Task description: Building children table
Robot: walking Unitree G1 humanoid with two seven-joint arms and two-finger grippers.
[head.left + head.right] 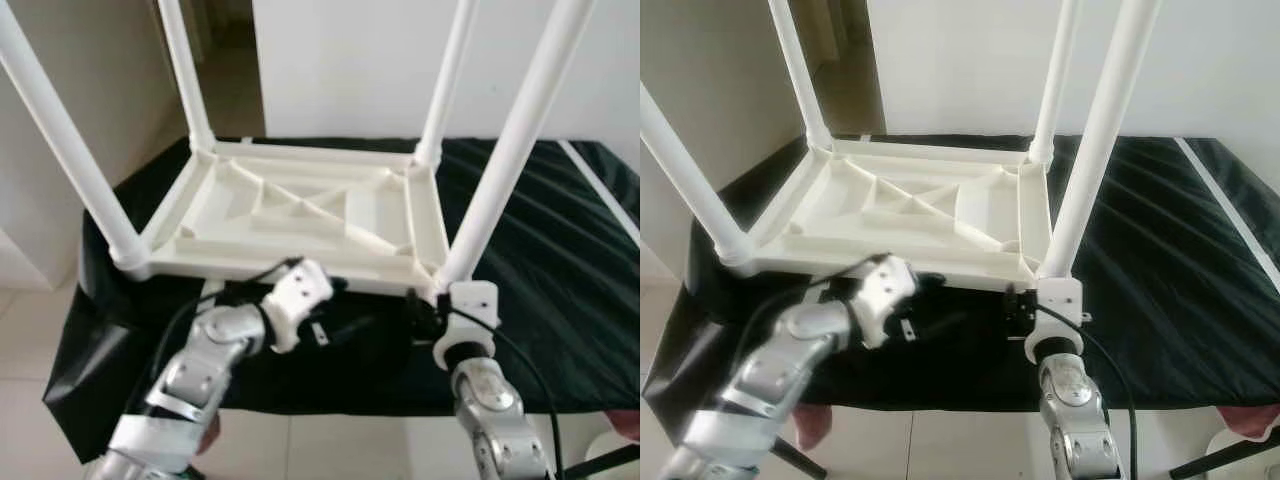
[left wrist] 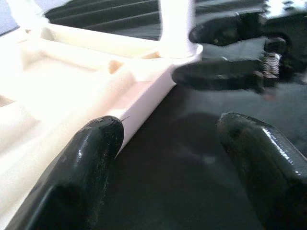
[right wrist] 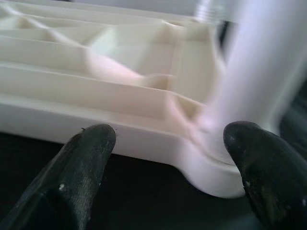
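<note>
A white plastic children's table lies upside down on a black cloth, its legs pointing up. The front right leg rises from the near corner. My left gripper is open low at the middle of the table's near rim, with one finger against that rim. My right gripper is open at the front right corner, its fingers spread either side of the leg's base. The right gripper's black fingers also show in the left wrist view, close ahead of the left gripper.
The black cloth covers a low stand and hangs over its front edge. A white strip runs across the cloth at the right. White walls stand behind, with a doorway at the back left. Pale tiled floor lies below.
</note>
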